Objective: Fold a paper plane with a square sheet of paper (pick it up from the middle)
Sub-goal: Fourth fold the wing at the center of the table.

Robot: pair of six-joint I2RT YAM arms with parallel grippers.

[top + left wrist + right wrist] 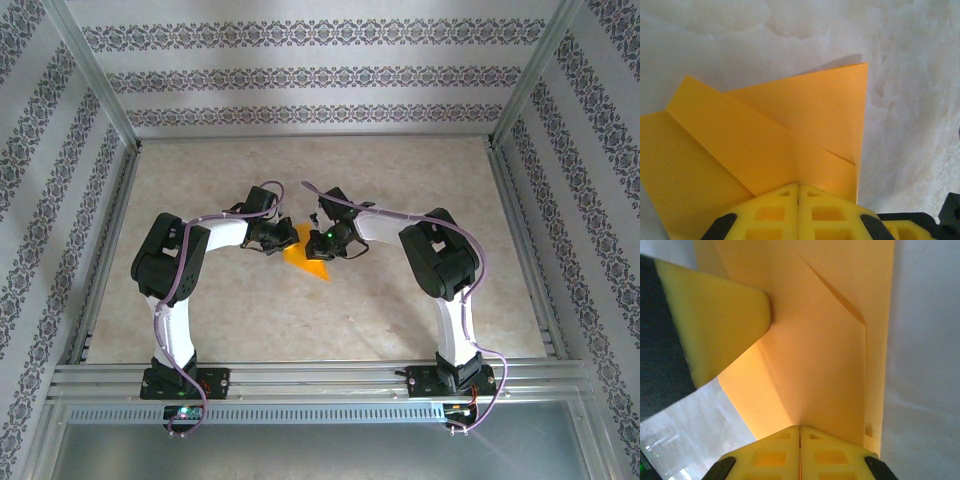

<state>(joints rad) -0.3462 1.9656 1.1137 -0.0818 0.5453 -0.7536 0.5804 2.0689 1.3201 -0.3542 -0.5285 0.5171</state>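
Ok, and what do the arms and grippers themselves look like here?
Both the left arm and right arm have white links, black joint housings and black bases, with a purplish cable looping along each. The left gripper and right gripper have yellow fingers with rectangular cut-outs and black side patches.

Top view high from the near side, angled down, wrist views close — all share orange paper (pixel 308 265).

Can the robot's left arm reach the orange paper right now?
Looks like yes: the left fingers are shut on top of the orange paper, with nothing in between. The right fingers pinch it too.
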